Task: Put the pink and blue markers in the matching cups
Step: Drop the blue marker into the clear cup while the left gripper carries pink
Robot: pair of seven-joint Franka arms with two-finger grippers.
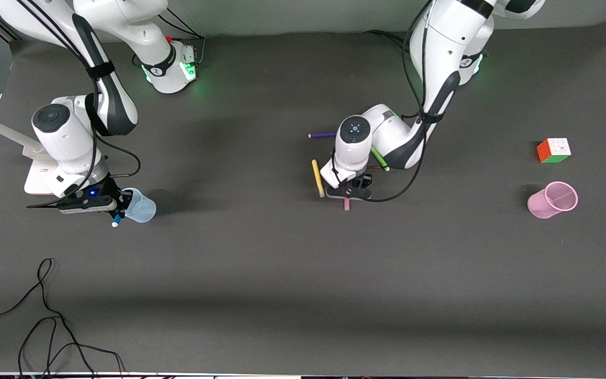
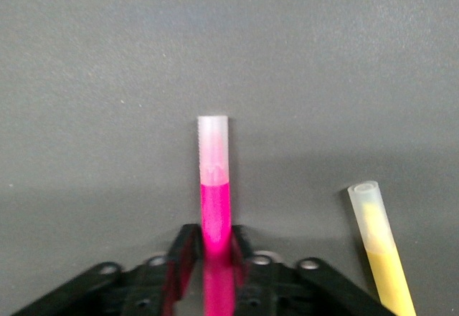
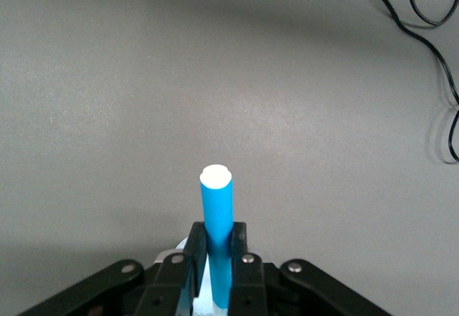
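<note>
Two cups (blue cup (image 1: 140, 206), pink cup (image 1: 553, 199)), five pens (image 1: 317, 178)

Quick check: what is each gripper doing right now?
Left gripper: closing on the pink marker, low at the table.
Right gripper: shut on the blue marker, by the blue cup.

Pens and end effectors largely covered or cropped

Front view: the left arm's wrist hides most of the pink marker (image 1: 346, 205), only a short end showing, and covers parts of the green pen (image 1: 380, 158) and purple pen (image 1: 322, 135). The right end effector (image 1: 117, 208) hides most of the blue marker (image 1: 115, 221) and part of the blue cup (image 1: 140, 206). The left wrist view's edge crops the yellow pen (image 2: 381, 251) and the left end effector (image 2: 216, 255).
</note>
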